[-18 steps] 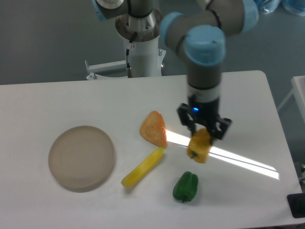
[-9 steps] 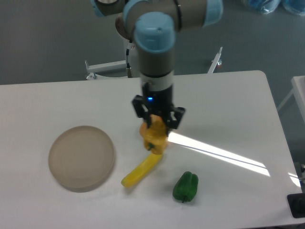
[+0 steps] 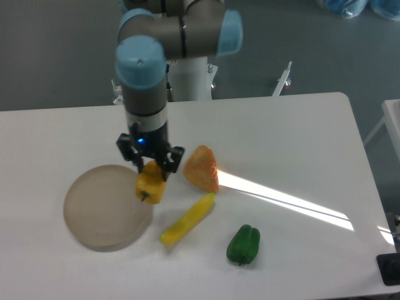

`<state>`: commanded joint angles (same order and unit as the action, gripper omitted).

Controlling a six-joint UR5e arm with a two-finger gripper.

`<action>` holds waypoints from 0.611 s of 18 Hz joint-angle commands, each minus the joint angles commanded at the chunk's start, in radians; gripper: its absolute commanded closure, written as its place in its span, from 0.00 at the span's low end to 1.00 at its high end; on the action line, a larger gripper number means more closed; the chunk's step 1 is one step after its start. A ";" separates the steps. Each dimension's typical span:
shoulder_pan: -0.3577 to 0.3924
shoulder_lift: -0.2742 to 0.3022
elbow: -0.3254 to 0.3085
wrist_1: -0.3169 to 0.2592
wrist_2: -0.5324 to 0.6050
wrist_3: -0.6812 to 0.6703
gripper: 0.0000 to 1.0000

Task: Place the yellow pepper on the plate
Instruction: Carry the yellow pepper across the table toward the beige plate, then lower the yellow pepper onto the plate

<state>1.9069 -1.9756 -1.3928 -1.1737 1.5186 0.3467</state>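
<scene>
yellow pepper [image 3: 149,187] | clamped in gripper [image 3: 150,170], hanging above plate [image 3: 94,215] right rim, near table's front-left | judged light, rigid, smooth-skinned, slip-prone | best hold: across upper lobes, stem down

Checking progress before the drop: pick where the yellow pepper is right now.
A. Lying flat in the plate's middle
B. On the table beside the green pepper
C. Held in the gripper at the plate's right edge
C: the gripper clamps the yellow pepper over the right rim of the plate.
</scene>
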 joint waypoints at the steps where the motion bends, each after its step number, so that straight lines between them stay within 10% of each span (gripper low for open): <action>1: -0.012 -0.011 -0.008 0.024 0.000 0.000 0.63; 11: -0.072 -0.039 -0.107 0.124 0.003 0.165 0.63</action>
<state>1.8346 -2.0141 -1.5001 -1.0492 1.5217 0.5120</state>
